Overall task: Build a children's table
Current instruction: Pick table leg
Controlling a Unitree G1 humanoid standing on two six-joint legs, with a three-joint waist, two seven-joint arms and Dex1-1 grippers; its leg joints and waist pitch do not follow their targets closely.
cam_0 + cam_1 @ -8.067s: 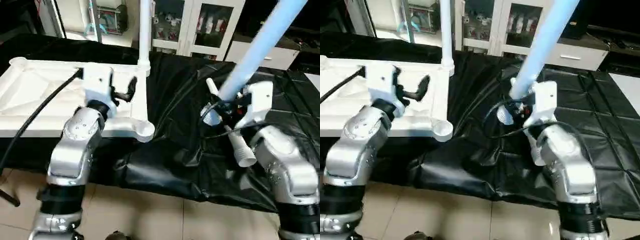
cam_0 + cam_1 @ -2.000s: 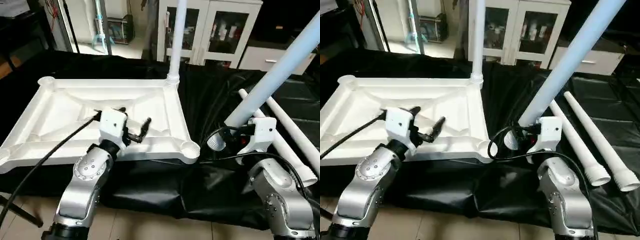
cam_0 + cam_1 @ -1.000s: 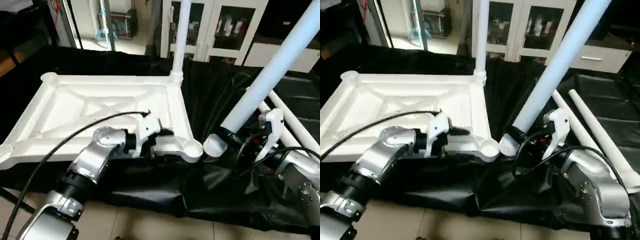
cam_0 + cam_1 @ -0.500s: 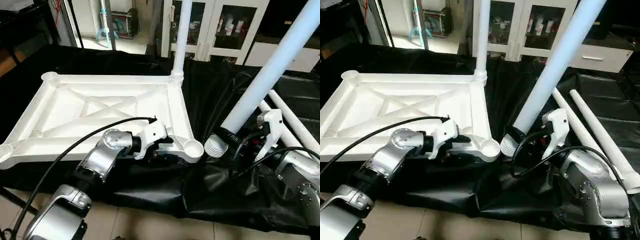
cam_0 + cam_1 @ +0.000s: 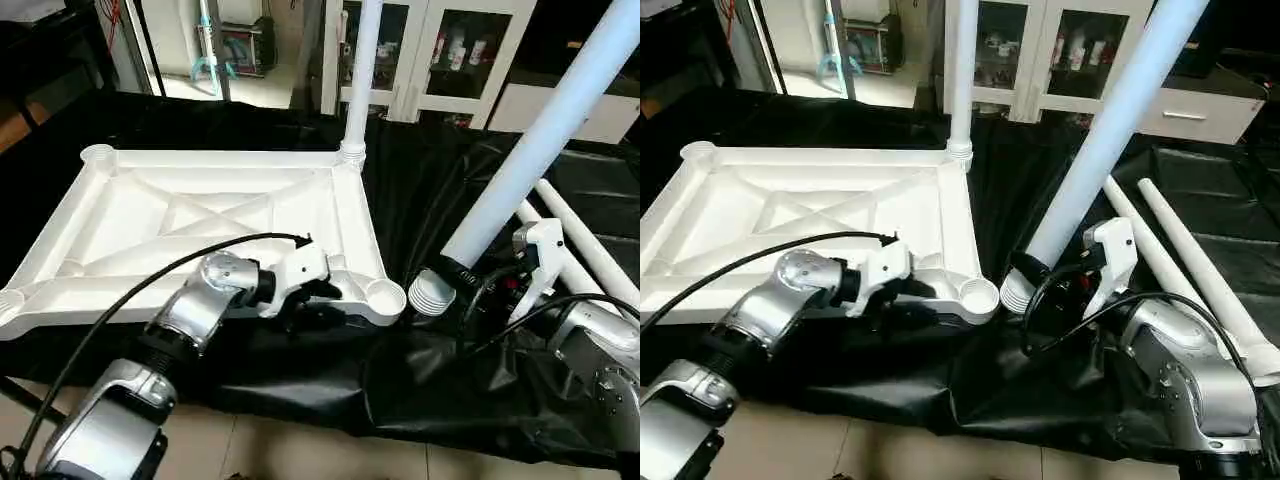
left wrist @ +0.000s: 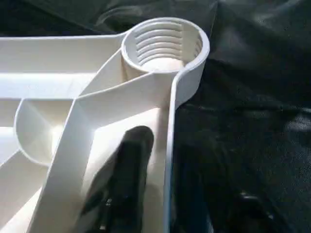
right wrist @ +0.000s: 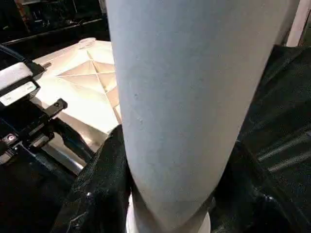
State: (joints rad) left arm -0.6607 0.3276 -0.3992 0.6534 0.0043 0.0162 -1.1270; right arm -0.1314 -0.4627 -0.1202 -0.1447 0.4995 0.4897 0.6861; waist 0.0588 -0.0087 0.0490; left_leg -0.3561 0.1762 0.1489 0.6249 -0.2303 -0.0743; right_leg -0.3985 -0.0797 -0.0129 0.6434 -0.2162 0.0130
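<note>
A black sheet (image 5: 300,380) covers the bench; the top (image 5: 200,225) lies underside-up; the left gripper (image 6: 155,194) straddles its near rim, the right gripper (image 5: 1065,285) clamps a leg (image 5: 1110,130); a loose rim hold could let the socket (image 5: 385,295) shift, cross-threading it.

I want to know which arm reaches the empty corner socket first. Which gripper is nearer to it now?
Left. The left gripper straddles the tabletop rim right beside the empty corner socket. The right gripper, holding a leg, sits farther off across black cloth.
</note>
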